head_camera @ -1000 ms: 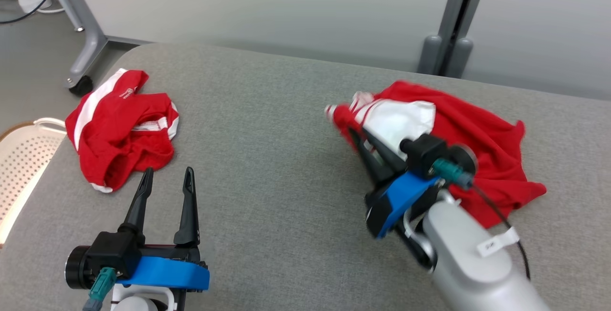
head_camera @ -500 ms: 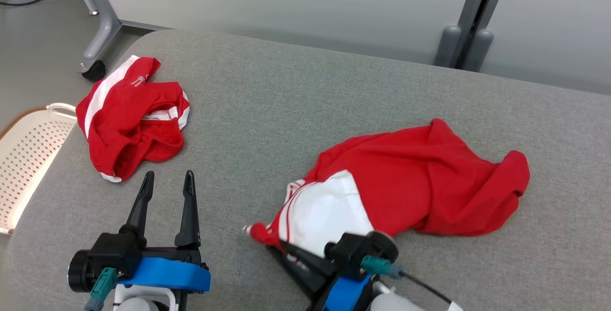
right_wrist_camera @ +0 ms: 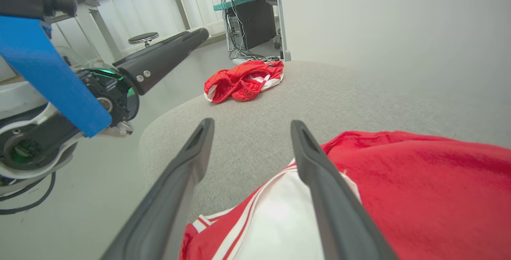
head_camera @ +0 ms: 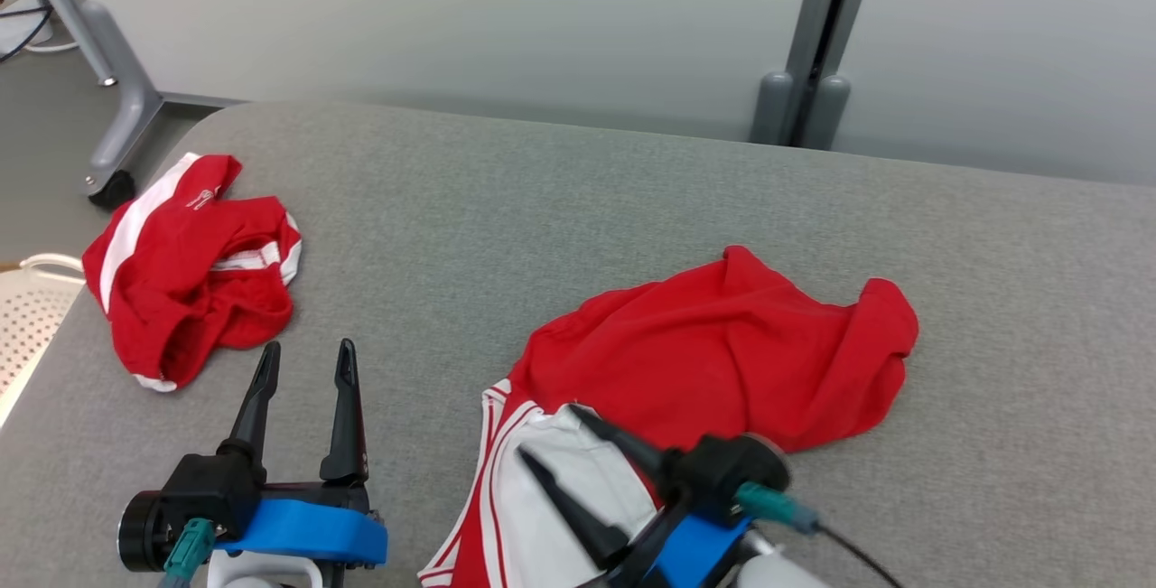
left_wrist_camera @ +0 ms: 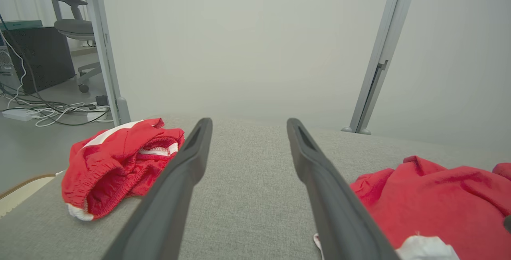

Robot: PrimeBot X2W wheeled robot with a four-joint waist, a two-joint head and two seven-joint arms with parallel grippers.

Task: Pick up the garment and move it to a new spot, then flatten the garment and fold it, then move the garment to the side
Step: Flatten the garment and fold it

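Found the red garment (head_camera: 722,353) lying crumpled on the near right part of the grey table (head_camera: 542,200), its white striped panel toward the table's near edge. Noted the right gripper (head_camera: 551,433) over that white panel, fingers spread wide with nothing clamped between them; cannot tell whether they touch the cloth. Logged the left gripper (head_camera: 307,347) over the table's near left, likewise wide apart and empty, with a second red garment (head_camera: 190,272) bunched at the table's left edge.
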